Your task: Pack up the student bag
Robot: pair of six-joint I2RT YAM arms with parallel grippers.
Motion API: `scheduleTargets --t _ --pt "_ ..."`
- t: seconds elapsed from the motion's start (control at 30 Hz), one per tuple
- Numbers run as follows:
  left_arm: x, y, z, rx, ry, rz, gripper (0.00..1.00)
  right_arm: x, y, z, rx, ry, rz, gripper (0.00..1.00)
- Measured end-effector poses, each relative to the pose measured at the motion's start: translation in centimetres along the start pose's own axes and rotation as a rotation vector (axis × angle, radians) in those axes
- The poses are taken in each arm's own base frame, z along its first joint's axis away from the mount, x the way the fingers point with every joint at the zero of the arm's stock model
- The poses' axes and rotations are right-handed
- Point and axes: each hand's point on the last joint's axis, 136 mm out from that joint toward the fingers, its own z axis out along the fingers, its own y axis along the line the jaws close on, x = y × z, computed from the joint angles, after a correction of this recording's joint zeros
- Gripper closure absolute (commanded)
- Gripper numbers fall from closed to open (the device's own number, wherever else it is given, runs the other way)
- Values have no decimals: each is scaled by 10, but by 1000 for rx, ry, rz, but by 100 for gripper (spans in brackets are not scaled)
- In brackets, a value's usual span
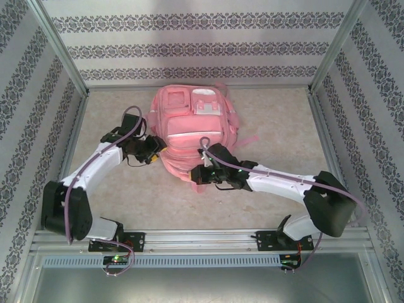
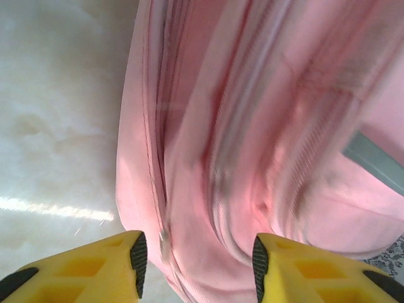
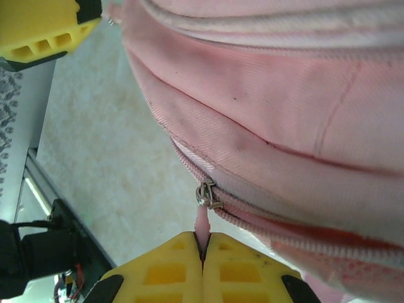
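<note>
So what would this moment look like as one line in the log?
task: pack backpack | right gripper: shut on zip pull | left gripper: open, at backpack's side | backpack: lying on table

Left arm [image 1: 95, 165] bent, elbow out left, forearm angled inward; left gripper [image 2: 199, 257] jaws wide apart. Right arm [image 1: 281, 183] elbow out right, forearm reaching left; right gripper [image 3: 203, 240] pinched tight on zip pull [image 3: 202, 221]

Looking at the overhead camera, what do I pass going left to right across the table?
The left arm's elbow, left gripper, student bag, right arm's elbow; the right gripper overlaps the bag, so I skip it.
</note>
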Motion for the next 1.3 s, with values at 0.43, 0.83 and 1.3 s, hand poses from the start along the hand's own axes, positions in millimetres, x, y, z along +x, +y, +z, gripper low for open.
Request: scheduleTargets --t 0.43,0.83,1.3 --pt "50 52 -21 -22 10 -117 41 -3 26 34 -83 40 42 100" --pt "44 40 15 -26 55 -129 55 -6 33 36 -110 31 59 100" --pt "33 25 22 -63 77 -101 100 -4 22 23 -75 -17 37 100"
